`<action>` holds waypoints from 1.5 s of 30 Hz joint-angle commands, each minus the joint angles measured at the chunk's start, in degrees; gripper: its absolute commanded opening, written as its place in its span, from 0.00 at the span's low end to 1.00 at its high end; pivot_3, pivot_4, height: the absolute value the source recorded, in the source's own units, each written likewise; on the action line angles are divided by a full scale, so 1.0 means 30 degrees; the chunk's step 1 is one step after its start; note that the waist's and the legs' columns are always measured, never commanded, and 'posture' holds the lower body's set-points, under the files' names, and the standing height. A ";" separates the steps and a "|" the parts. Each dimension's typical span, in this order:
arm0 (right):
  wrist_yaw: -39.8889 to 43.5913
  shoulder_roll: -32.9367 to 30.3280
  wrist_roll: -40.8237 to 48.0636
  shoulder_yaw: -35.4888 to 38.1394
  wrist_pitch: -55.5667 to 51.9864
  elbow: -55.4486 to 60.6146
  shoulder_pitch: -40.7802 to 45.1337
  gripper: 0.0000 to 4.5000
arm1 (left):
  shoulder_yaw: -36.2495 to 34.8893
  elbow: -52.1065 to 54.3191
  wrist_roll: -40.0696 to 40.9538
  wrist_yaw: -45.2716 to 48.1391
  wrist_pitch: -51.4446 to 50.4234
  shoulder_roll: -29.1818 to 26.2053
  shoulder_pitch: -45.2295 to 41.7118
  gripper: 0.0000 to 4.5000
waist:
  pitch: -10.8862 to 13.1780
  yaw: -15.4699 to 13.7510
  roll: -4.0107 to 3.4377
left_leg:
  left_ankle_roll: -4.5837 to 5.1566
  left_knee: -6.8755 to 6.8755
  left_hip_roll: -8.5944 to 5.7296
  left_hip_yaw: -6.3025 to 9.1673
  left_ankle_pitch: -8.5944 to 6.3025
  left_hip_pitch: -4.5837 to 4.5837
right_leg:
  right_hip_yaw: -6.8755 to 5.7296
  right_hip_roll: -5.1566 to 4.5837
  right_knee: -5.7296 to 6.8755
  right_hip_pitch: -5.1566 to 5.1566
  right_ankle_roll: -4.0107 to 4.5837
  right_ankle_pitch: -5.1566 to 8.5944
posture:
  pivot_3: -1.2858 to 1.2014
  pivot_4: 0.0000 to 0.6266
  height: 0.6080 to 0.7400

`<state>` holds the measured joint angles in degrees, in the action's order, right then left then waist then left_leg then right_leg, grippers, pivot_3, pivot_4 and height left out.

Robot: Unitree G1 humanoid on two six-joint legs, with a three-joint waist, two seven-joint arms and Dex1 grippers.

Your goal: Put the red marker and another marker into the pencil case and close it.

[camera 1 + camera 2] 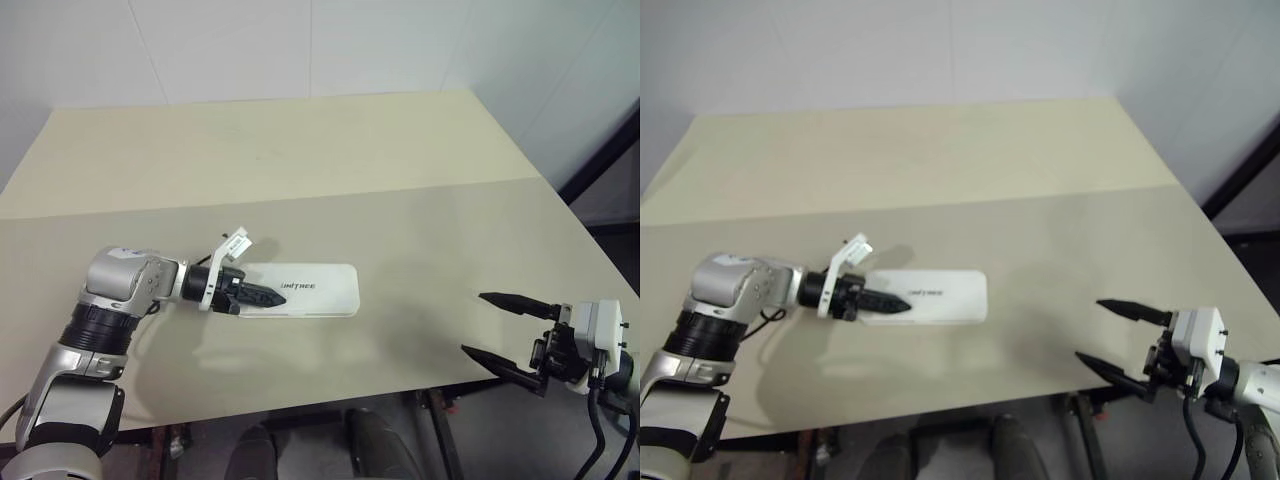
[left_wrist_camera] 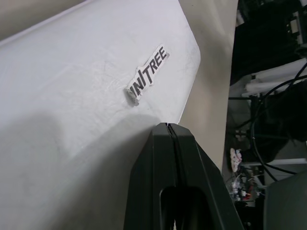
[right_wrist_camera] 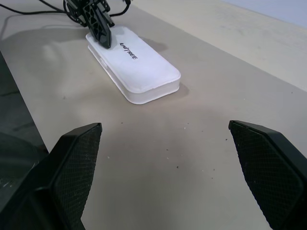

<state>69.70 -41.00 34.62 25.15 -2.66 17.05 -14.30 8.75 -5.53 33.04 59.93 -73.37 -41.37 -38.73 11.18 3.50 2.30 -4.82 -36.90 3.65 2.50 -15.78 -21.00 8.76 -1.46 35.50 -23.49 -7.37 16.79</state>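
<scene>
The white pencil case (image 1: 318,290) lies shut and flat on the beige table (image 1: 300,150), left of the middle, with dark lettering (image 2: 148,72) on its lid. My left gripper (image 1: 270,296) is shut, and its fingertips rest on the lid at the case's left end, pointing right and slightly down. The right wrist view also takes in the case (image 3: 144,72) and the left gripper (image 3: 105,40) at its far end. My right gripper (image 1: 472,322) hangs open near the table's front right edge, well to the right of the case, with nothing between its fingers. The red marker and the other marker are hidden.
The table's front edge (image 1: 330,395) runs just below the right gripper. A white wall stands behind the table's far edge. A dark frame (image 1: 600,165) rises past the table's right side. Bare tabletop lies between the case and the right gripper.
</scene>
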 commanded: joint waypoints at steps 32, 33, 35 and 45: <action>0.2049 -0.1152 -0.1308 -0.2981 0.0718 -0.5447 0.6936 1.00 | -0.8871 0.5048 0.1223 0.4242 2.1363 0.1080 0.7371 1.00 | 0.0095 -0.0037 0.0046 | 0.0082 -0.0026 0.0004 -0.0078 -0.0105 -0.0060 | 0.0052 -0.0006 -0.0099 -0.0007 -0.0045 -0.0003 | 0.52 0.24 1.00; 0.2148 -0.1197 -0.1333 -0.3003 0.0769 -0.5589 0.7080 1.00 | -0.8858 0.4596 0.1367 0.5208 2.1647 0.0776 0.7387 1.00 | 0.0097 -0.0034 0.0046 | 0.0085 -0.0025 0.0005 -0.0079 -0.0106 -0.0058 | 0.0052 -0.0005 -0.0099 -0.0007 -0.0046 -0.0002 | 0.52 0.24 1.00; 0.2231 -0.1249 -0.1404 -0.3106 0.0880 -0.5623 0.7275 1.00 | -0.8783 0.3709 0.1497 0.7422 2.2170 -0.0096 0.7693 1.00 | 0.0097 -0.0018 0.0044 | 0.0094 -0.0021 0.0005 -0.0079 -0.0111 -0.0057 | 0.0050 -0.0005 -0.0099 -0.0010 -0.0044 0.0000 | 0.52 0.24 1.00; 0.2934 -0.1729 -0.1634 -0.3461 0.1440 -0.7103 0.9361 1.00 | -0.5567 -0.1459 0.1097 1.0858 2.8402 -0.6482 0.8752 1.00 | 0.0149 0.0318 -0.0022 | 0.0122 0.0009 0.0023 -0.0153 -0.0130 -0.0051 | 0.0088 -0.0016 -0.0127 -0.0038 -0.0026 0.0009 | 0.52 0.24 1.00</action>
<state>77.70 -45.10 29.89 14.04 0.22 -3.57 12.73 -8.08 -10.12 34.54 86.08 9.47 -59.61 -12.79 11.62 4.45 2.24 -4.42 -36.87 3.72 2.01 -16.19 -21.17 9.03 -1.53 35.09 -23.61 -7.44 16.82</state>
